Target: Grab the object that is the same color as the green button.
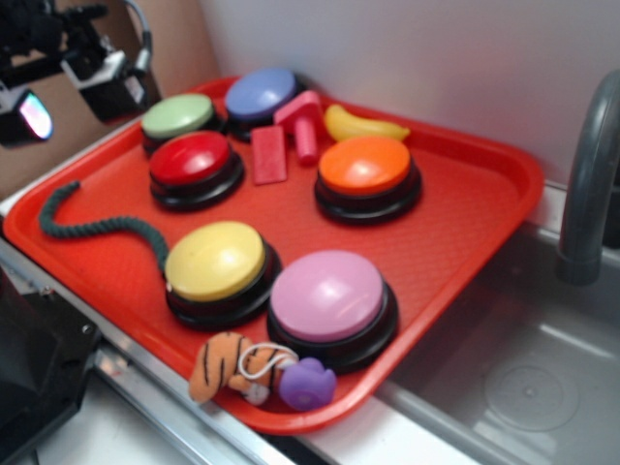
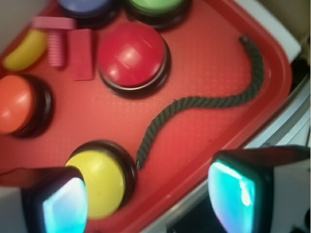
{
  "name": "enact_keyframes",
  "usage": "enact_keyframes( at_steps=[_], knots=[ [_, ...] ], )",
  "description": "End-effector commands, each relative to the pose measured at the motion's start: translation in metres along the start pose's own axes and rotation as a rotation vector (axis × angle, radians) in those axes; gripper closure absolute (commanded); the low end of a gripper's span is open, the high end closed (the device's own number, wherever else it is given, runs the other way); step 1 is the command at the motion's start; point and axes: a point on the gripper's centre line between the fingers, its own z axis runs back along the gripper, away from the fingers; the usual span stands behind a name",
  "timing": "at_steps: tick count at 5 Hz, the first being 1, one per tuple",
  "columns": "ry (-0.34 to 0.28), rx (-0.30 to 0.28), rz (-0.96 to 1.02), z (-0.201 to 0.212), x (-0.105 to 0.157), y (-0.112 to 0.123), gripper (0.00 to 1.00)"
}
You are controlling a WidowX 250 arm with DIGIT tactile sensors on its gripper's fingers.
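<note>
Wide-spread gripper (image 2: 148,199) jaws hang above the red plastic tray (image 2: 204,63); the dark green twisted rope (image 2: 204,103) lies ahead between them.

Arm is black, boxy links with a grey cable looping over the top. Tool (image 1: 68,92) is white plastic with black housing behind it. Two chunky fingers (image 2: 240,191), each with a white shell, dark edge, and a glossy pad face glowing cyan-to-green. In the exterior view one pad shows the same iridescent sheen. Wrist view is blurred; no screws or markings readable.
</note>
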Motion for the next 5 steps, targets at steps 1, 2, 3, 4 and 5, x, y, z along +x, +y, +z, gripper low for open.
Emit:
enact_keyframes(
  at_steps=[1,2,3,4,5],
  knots=[
    [0.042,-0.01,0.109,-0.053,0.014,0.012,0.0],
    [0.046,0.002,0.125,-0.077,0.015,0.017,0.0],
    [0.025,0.042,0.137,-0.092,0.015,0.021,0.0],
    [0.02,0.055,0.144,-0.102,0.015,0.023,0.0],
    [0.02,0.067,0.148,-0.106,0.014,0.023,0.0]
  ],
)
